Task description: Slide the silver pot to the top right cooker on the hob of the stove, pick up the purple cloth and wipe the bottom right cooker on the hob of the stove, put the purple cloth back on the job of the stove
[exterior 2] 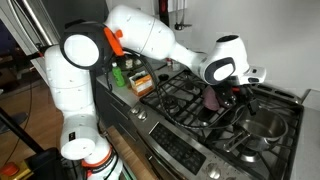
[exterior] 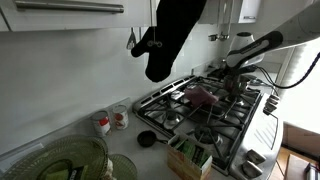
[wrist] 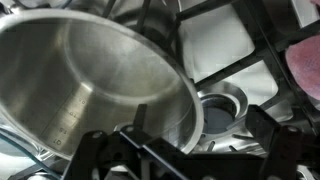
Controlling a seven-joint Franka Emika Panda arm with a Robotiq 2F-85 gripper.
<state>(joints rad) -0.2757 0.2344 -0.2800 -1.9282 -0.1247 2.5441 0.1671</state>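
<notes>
The silver pot [wrist: 90, 70] fills the left of the wrist view, and its rim wall runs down between my fingers. It stands on the grate at the near right of the stove in an exterior view [exterior 2: 262, 125]. My gripper [wrist: 200, 125] is open. One finger is at the pot's wall and the other is over the grate, with a burner cap [wrist: 215, 105] below. In both exterior views the gripper [exterior 2: 236, 96] [exterior: 236, 72] hangs low over the hob. The purple cloth [exterior 2: 210, 98] [exterior: 203, 96] lies crumpled on the grate beside it and shows at the wrist view's right edge [wrist: 305, 62].
The gas stove [exterior: 250, 120] has black grates and front knobs [exterior 2: 215, 155]. A black oven mitt [exterior: 165, 40] hangs above the counter. Cans [exterior: 103, 123], a small black pan [exterior: 147, 138], a box [exterior: 190, 155] and a glass bowl [exterior: 70, 160] sit on the counter. A bottle stands beside the stove.
</notes>
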